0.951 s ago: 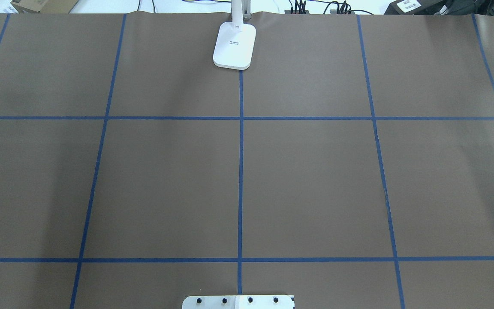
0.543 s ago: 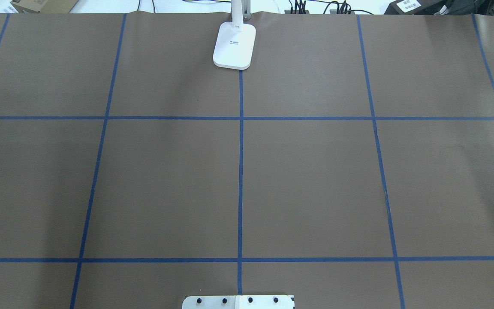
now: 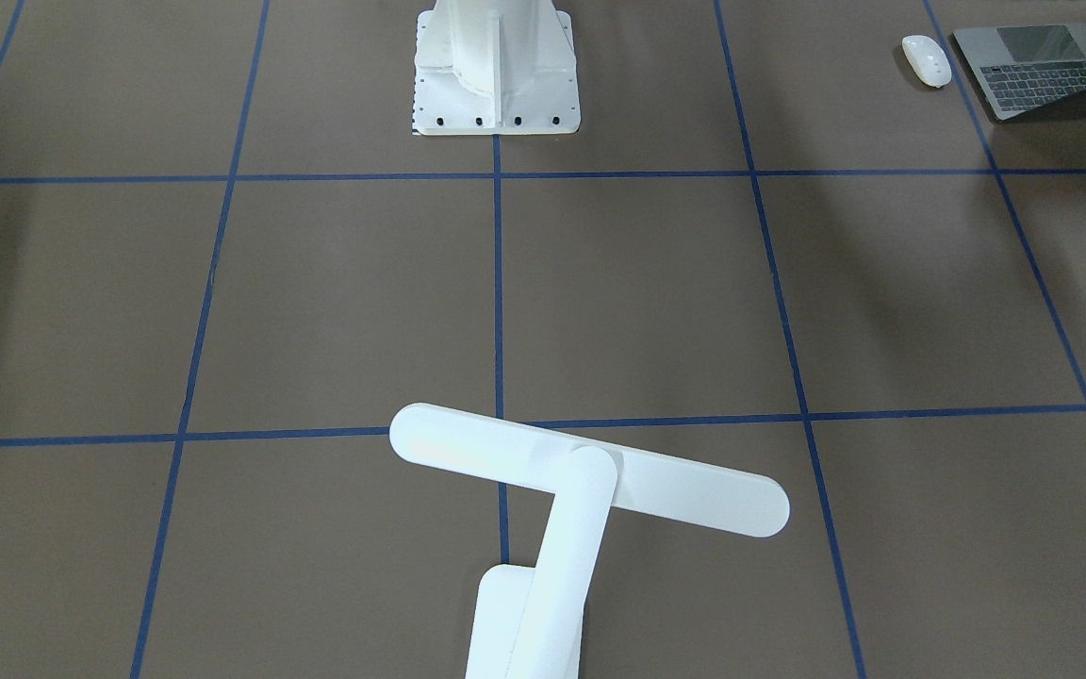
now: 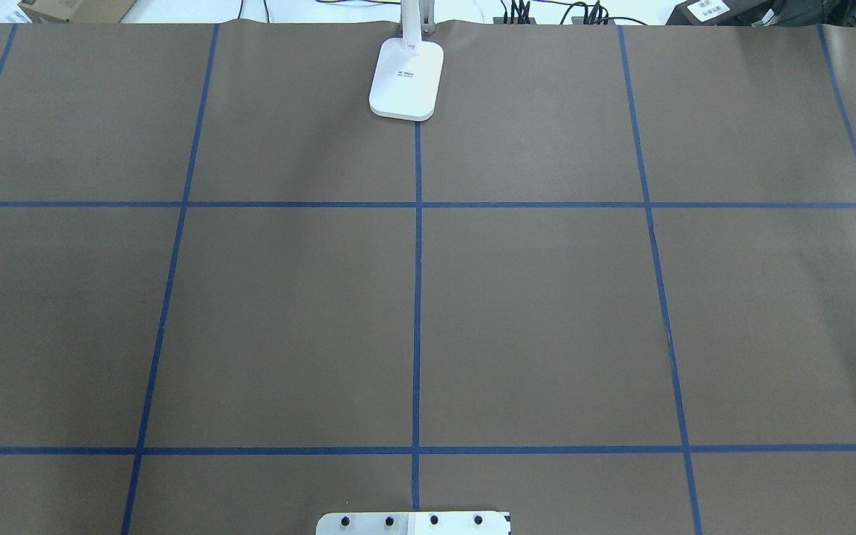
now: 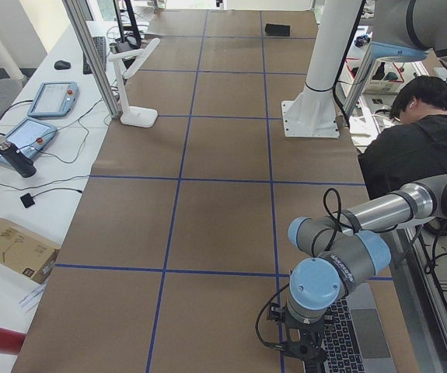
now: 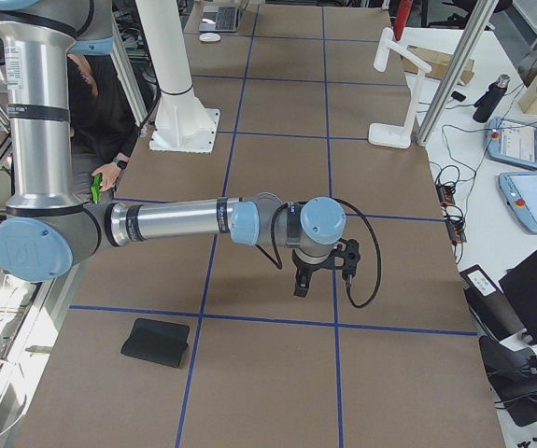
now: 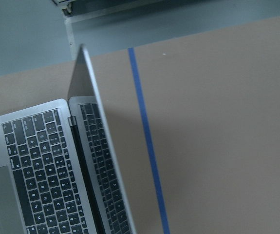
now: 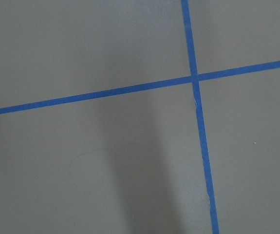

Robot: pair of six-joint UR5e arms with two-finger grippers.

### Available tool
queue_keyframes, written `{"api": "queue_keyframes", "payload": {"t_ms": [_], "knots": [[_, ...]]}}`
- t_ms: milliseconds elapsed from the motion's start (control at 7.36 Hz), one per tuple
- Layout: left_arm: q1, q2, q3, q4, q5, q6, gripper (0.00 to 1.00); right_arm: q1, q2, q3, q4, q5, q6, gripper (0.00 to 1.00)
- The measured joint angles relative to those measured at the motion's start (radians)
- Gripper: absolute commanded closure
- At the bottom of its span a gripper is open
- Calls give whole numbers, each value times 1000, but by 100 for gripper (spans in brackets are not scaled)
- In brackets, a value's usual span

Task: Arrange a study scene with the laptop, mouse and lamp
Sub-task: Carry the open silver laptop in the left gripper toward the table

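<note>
The laptop (image 3: 1043, 66) lies open at the table's corner on the robot's left, its screen (image 7: 98, 146) edge-on in the left wrist view. The white mouse (image 3: 926, 59) sits beside it, towards the pedestal. Across the table, on the centre line, stands the lamp (image 3: 590, 481), with its base (image 4: 406, 78) at that edge. My left gripper (image 5: 305, 353) hangs over the laptop (image 5: 355, 342); it is open. My right gripper (image 6: 322, 278) hovers over bare table, and it is open too.
The white bolted pedestal (image 3: 496, 66) stands at mid-table on the robot's side. A black mat (image 6: 156, 342) lies near the right end. A person (image 5: 417, 140) sits behind the robot. Tablets and cables (image 5: 44, 116) line the bench beyond the lamp.
</note>
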Motion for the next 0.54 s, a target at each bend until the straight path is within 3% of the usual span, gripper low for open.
{"api": "queue_keyframes", "payload": {"t_ms": [543], "knots": [[-2,-6,51,-8,-2,-54,0,0,-1,0,0,57,2,0]]}}
